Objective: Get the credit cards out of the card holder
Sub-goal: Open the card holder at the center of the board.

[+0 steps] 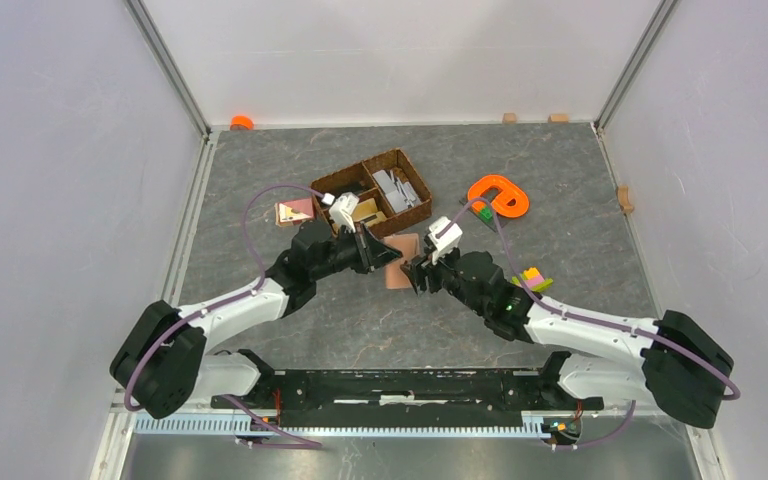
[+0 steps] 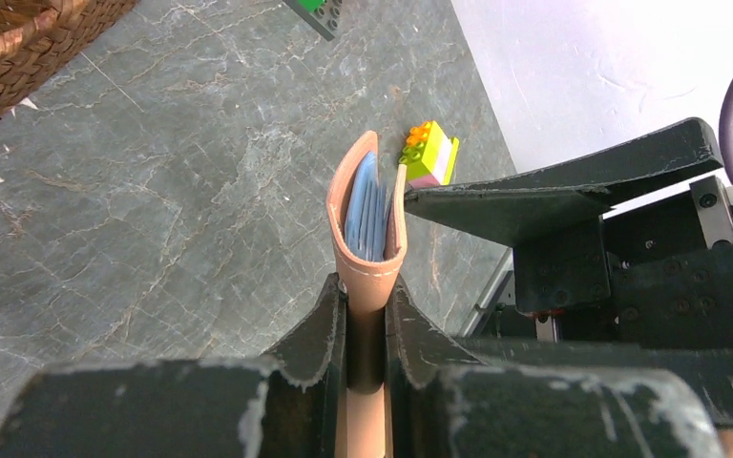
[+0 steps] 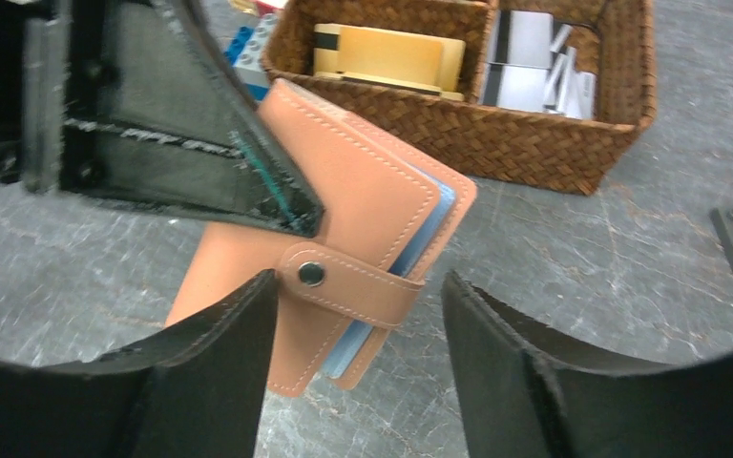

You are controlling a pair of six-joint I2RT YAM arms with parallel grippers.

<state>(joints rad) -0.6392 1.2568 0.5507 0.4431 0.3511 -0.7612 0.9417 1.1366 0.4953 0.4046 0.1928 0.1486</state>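
Note:
The tan-pink card holder (image 2: 367,272) is clamped at its folded spine in my left gripper (image 2: 367,294), which is shut on it. It is held in the air over the table's middle (image 1: 400,268). Blue credit cards (image 2: 366,212) sit between its covers; their edges also show in the right wrist view (image 3: 436,222). The snap tab (image 3: 353,286) is fastened across the card holder (image 3: 363,186). My right gripper (image 3: 358,320) is open, with a finger on each side of the tab end of the holder. In the top view the left gripper (image 1: 384,252) and right gripper (image 1: 418,274) face each other.
A dark brown wicker basket (image 1: 380,190) with cards and blocks stands just behind the grippers and shows in the right wrist view (image 3: 534,143). An orange piece (image 1: 498,195) lies at the back right. Toy bricks (image 1: 530,278) lie just behind the right arm. A pink-and-white piece (image 1: 293,212) lies left of the basket.

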